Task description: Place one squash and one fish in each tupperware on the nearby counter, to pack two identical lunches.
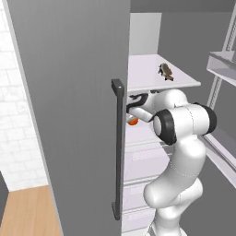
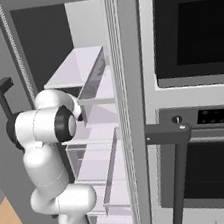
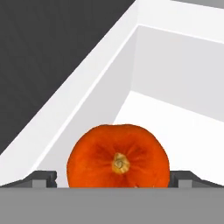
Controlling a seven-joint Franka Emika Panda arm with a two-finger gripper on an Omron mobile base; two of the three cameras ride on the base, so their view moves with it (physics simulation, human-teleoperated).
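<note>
We are looking into an open fridge (image 1: pixel 152 152), its grey door (image 1: pixel 73 110) standing wide to our left, with an oven (image 2: pixel 202 96) built in beside it. The white arm (image 1: pixel 179 138) is reaching in beneath the upper shelf (image 1: pixel 161 76). On that shelf a dark fish (image 1: pixel 166 70) is lying by itself. Below, an orange-red squash (image 3: pixel 118 157) is sitting on a white shelf near its corner, and the gripper (image 3: pixel 113 180) is hovering right at it, jaws spread wide to either side of the squash without closing on it.
</note>
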